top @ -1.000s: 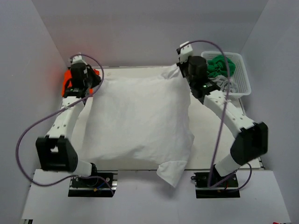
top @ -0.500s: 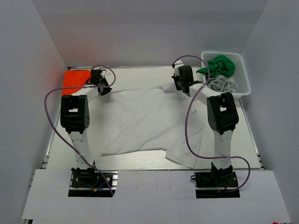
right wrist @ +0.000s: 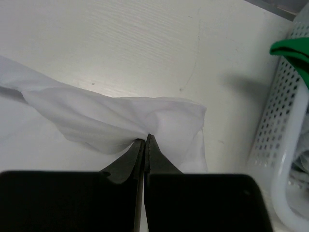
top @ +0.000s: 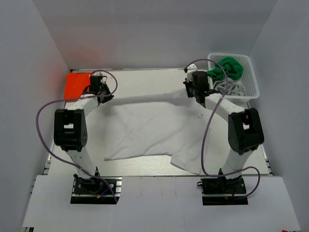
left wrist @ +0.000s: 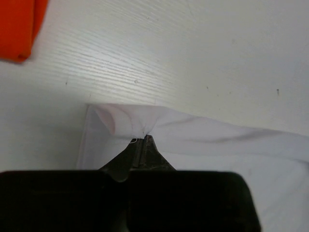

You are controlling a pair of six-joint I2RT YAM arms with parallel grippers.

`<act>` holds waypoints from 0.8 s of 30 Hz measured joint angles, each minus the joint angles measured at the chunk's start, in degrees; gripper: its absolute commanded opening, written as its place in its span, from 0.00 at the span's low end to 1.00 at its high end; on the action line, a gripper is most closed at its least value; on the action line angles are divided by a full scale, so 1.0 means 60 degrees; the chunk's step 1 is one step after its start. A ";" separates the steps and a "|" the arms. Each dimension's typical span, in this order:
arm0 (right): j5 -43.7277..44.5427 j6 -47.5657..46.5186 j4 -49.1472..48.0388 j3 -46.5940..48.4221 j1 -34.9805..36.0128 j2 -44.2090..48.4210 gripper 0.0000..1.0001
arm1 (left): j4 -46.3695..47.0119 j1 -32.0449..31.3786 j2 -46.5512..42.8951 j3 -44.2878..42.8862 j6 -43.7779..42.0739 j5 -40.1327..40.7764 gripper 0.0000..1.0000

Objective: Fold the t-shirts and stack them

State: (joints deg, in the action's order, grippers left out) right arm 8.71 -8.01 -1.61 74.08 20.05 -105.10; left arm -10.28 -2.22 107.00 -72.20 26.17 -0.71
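A white t-shirt (top: 154, 125) lies spread on the table, its far edge pulled taut between my two grippers. My left gripper (top: 104, 95) is shut on the shirt's far left corner (left wrist: 140, 126). My right gripper (top: 194, 93) is shut on the far right corner (right wrist: 159, 121). A folded bright orange t-shirt (top: 77, 85) lies at the far left, also in the left wrist view (left wrist: 19, 26). A green t-shirt (top: 226, 66) and a grey t-shirt (top: 231, 88) lie in the basket.
A white plastic mesh basket (top: 251, 79) (right wrist: 280, 130) stands at the far right of the table, its wall close to my right gripper. Grey walls enclose the table on three sides. One sleeve hangs toward the near edge (top: 186, 162).
The shirt came down from being held up and now lies on the table. Both grippers moved down, still gripping its corners, and the far edge is stretched straighter.
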 measured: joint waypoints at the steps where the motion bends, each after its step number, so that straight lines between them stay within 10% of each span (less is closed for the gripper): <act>1: -0.0025 0.0022 0.0000 -0.0357 0.0004 0.0481 0.00 | 0.0004 -0.0007 -0.0426 0.0372 0.0062 0.0036 0.00; 15: 0.0277 0.1504 0.0510 -0.4521 0.0401 0.4477 0.00 | 0.0189 -0.0102 -0.4998 0.5151 0.1337 -0.0186 0.00; 16: 0.0295 0.1690 0.0594 -0.4798 0.0463 0.4637 0.00 | 0.0149 -0.0135 -0.5293 0.5428 0.1428 -0.0226 0.07; 18: 0.0324 0.2218 0.0780 -0.5289 0.0565 0.4907 0.72 | 0.0000 -0.0164 -0.5752 0.5803 0.1548 -0.0273 0.49; 19: 0.0306 0.2459 0.0874 -0.5508 0.0616 0.5020 0.90 | -0.0131 -0.0175 -0.5956 0.5949 0.1577 -0.0284 0.59; 20: 0.0255 0.2608 0.0991 -0.5799 0.0674 0.5176 0.90 | -0.0302 -0.0193 -0.6120 0.6043 0.1661 -0.0299 0.92; 24: -0.0058 0.3107 0.1628 -0.6288 0.0838 0.5781 0.90 | -0.1151 -0.0240 -0.6725 0.6178 0.2124 -0.0131 1.00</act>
State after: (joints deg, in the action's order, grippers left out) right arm 8.36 10.63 8.16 36.36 25.08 -70.41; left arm -17.19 -3.66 66.65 -35.14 38.92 -1.50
